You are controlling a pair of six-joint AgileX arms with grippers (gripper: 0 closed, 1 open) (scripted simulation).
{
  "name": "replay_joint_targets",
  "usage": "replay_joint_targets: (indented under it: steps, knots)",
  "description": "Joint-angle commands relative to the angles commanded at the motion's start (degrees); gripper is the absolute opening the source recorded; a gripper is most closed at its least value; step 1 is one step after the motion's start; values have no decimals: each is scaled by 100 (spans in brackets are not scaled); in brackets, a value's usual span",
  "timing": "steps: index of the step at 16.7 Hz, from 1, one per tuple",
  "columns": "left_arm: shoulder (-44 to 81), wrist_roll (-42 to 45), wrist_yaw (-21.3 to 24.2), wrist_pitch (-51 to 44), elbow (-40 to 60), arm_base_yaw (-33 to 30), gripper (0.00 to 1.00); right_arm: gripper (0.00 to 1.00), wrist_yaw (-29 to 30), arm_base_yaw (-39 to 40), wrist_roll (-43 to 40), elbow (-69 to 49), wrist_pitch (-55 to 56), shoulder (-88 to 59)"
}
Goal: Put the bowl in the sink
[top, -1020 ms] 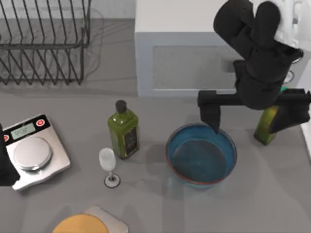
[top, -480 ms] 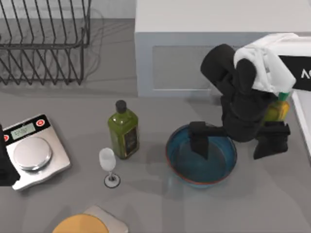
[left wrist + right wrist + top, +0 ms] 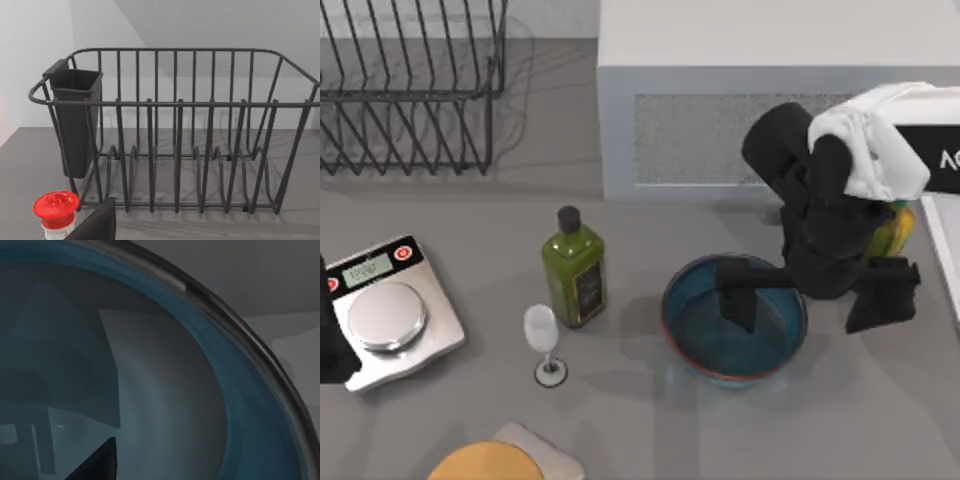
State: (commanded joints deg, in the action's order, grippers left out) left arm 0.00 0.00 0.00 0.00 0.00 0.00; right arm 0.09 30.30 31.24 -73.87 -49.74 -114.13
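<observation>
The blue bowl (image 3: pixel 720 345) with a reddish-brown rim stands upright on the grey counter at centre right, in front of the white box (image 3: pixel 620 120). My right gripper (image 3: pixel 810 297) is open and straddles the bowl's right wall. One finger (image 3: pixel 735 297) hangs inside the bowl and the other (image 3: pixel 882 297) is outside it. The right wrist view looks close into the bowl's glossy blue inside (image 3: pixel 165 405), with a dark fingertip (image 3: pixel 97 465) at the edge. My left arm (image 3: pixel 330 350) is parked at the table's left edge.
A wire dish rack (image 3: pixel 410 90) stands at the back left. An olive oil bottle (image 3: pixel 575 270) and a wine glass (image 3: pixel 542 335) stand left of the bowl. A kitchen scale (image 3: pixel 390 315) sits far left. A yellow-green bottle (image 3: pixel 892 228) is behind the right arm.
My right arm has swung down and toward the front. Its inner finger moved from the bowl's far rim to inside the bowl. The bowl has not moved.
</observation>
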Motion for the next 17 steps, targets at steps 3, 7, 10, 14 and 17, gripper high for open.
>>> replay_joint_targets:
  steps: [3, 7, 10, 14, 17]
  knots:
    - [0, 0, 0, 0, 0, 0, 100, 70, 0, 0, 0, 0, 0, 0]
    - [0, 0, 0, 0, 0, 0, 100, 40, 0, 0, 0, 0, 0, 0]
    - [0, 0, 0, 0, 0, 0, 100, 17, 0, 0, 0, 0, 0, 0]
    - [0, 0, 0, 0, 0, 0, 100, 0, 0, 0, 0, 0, 0, 0]
    - [0, 0, 0, 0, 0, 0, 100, 0, 0, 0, 0, 0, 0, 0]
